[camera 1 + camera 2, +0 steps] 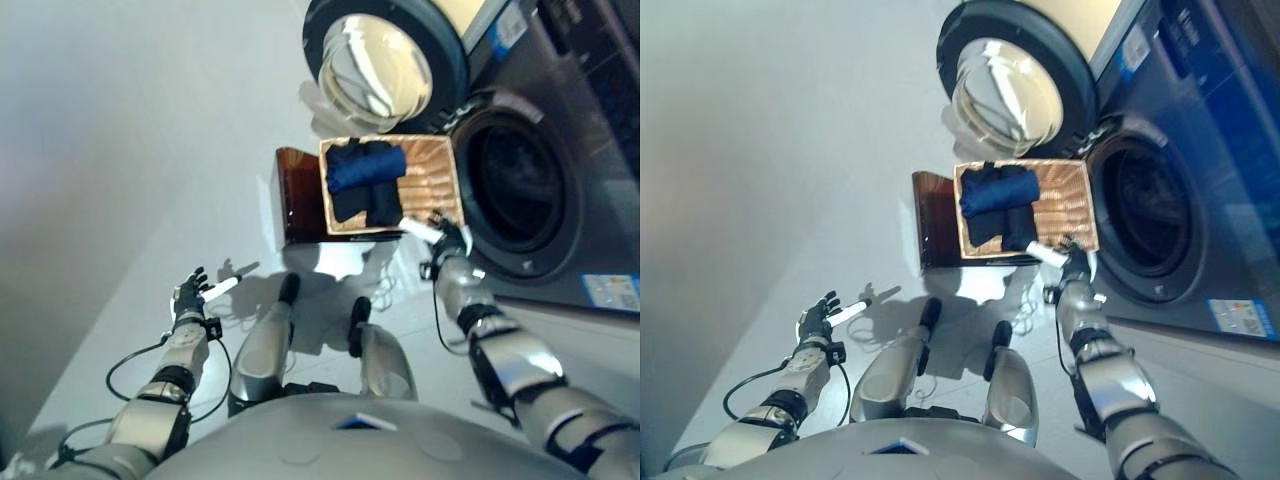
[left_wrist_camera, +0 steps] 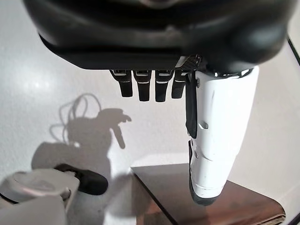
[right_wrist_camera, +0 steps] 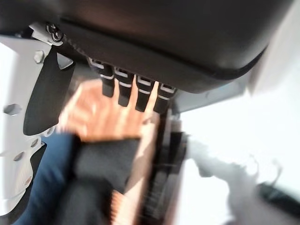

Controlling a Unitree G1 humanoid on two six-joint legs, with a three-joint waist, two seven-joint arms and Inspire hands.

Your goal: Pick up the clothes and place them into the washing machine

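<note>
A shallow wicker basket (image 1: pixel 440 165) rests on a low dark brown box (image 1: pixel 296 195) in front of the washing machine (image 1: pixel 560 150). In it lie dark blue clothes (image 1: pixel 364 165) and black clothes (image 1: pixel 366 204). The machine's drum opening (image 1: pixel 520 190) is dark and its round door (image 1: pixel 385 60) stands swung open. My right hand (image 1: pixel 447 240) is open at the basket's near edge, fingers straight, holding nothing; its wrist view shows the black cloth (image 3: pixel 105 161) and blue cloth (image 3: pixel 44 187) just past the fingers (image 3: pixel 136 93). My left hand (image 1: pixel 190 295) is open and idle over the floor.
The pale floor (image 1: pixel 150 150) spreads to the left of the box. The open door hangs beyond the basket's far side. The brown box's corner also shows in the left wrist view (image 2: pixel 187 197).
</note>
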